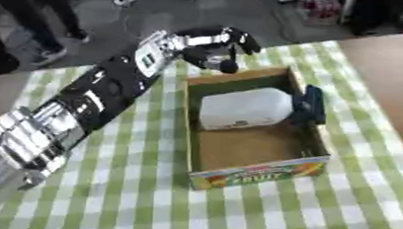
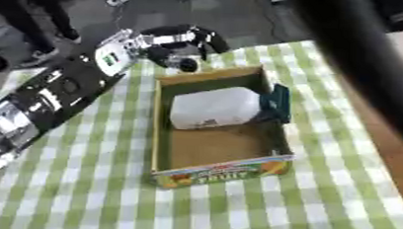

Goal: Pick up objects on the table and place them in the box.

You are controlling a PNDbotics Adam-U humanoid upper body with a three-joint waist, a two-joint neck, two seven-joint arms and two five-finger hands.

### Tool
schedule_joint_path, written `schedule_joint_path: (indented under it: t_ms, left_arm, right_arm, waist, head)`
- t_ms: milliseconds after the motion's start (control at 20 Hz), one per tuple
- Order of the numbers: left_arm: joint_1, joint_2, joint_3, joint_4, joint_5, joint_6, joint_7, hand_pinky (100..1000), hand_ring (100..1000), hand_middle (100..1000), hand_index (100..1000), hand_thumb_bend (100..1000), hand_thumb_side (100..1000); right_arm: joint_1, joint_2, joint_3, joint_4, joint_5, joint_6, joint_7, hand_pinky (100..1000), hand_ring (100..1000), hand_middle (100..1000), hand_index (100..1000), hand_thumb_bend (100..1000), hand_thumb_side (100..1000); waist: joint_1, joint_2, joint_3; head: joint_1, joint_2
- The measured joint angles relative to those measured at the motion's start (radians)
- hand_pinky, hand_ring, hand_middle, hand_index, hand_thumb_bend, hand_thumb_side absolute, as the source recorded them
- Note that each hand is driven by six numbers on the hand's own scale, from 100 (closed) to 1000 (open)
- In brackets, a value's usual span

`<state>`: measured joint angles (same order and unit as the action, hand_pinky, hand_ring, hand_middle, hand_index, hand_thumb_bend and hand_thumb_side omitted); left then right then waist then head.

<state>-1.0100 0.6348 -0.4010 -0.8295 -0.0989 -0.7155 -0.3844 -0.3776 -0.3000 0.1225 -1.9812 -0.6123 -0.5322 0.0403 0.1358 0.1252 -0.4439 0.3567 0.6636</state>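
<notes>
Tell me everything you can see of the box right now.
The box is an open-topped cardboard tray, brown inside, with a colourful fruit print on its near wall. It sits flat on the green-and-white checked tablecloth, slightly askew. Inside, at the far end, lies a white jug-like container; its dark blue spray head rests on the right wall. The left hand hovers just beyond the far rim, not visibly touching it.

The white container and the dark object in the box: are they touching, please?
Touching: the left eye view shows that the dark object is the white container's own spray head, joined to it.
</notes>
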Motion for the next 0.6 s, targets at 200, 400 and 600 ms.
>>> schedule_joint_path:
  t_ms: [200,400,600]
  left_arm:
    - [0.021,0.024,0.010,-0.046,0.018,-0.019,0.019,625,834,848,871,577,976]
    - [0.081,0.066,0.020,-0.134,0.046,-0.039,0.039,602,823,841,865,522,943]
    - [0.191,0.123,0.038,-0.273,0.105,-0.030,0.058,575,818,836,867,497,929]
  right_arm:
    - [0.003,-0.002,0.000,0.000,0.001,-0.001,0.000,532,680,698,760,296,1000]
    - [0.021,-0.017,-0.005,0.000,0.001,-0.006,-0.004,532,678,697,759,277,1000]
    - [0.037,-0.041,-0.013,0.000,0.001,-0.016,-0.005,532,677,698,759,302,1000]
  waist:
    - [0.000,-0.012,0.042]
    - [0.000,-0.039,0.119]
    - [-0.007,-0.058,0.202]
  head:
    - [0.001,0.001]
    - [0.000,0.008]
    - [-0.006,0.010]
